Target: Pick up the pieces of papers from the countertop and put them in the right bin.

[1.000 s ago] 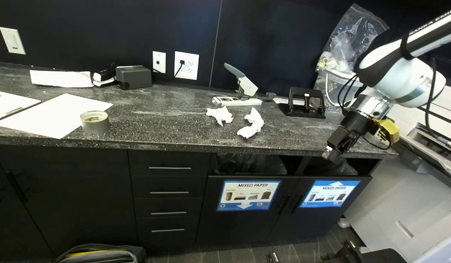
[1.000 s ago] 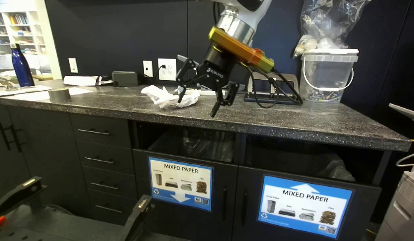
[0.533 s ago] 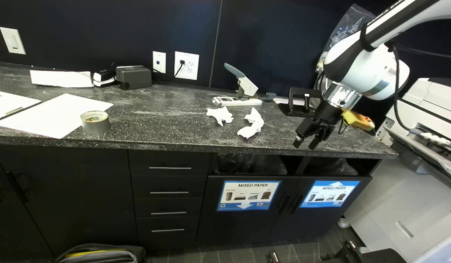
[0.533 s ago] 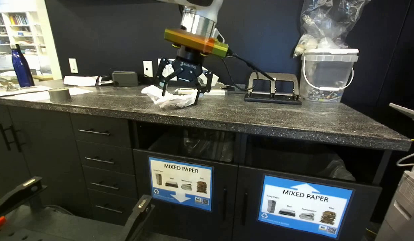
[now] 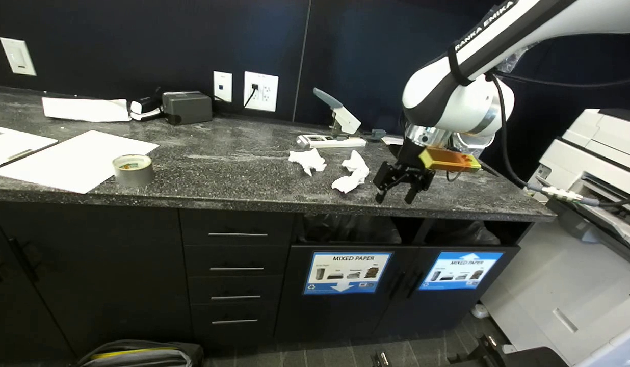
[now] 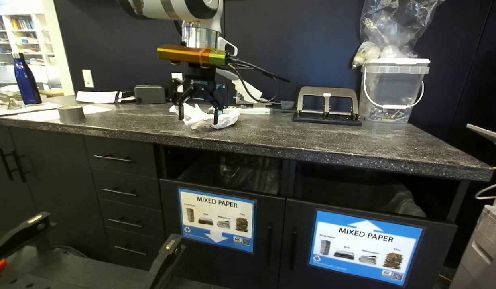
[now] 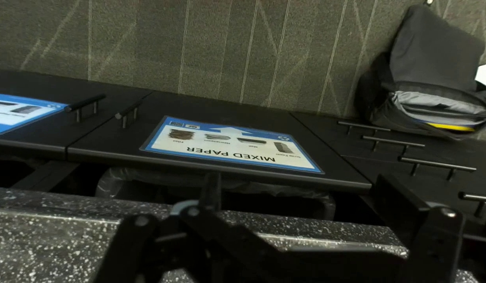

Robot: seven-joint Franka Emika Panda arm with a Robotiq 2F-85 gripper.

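Wrist view—pincer [image 7: 296,179] spread, countertop edge [image 7: 306,229] beyond

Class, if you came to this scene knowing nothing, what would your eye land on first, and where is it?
Probably the orange-and-yellow block just above the gripper, which hangs open near the front edge of the countertop. Next, two crumpled white paper scraps, stark against that dark surface. Below, blue-and-white MIXED PAPER signs stand out on black doors.
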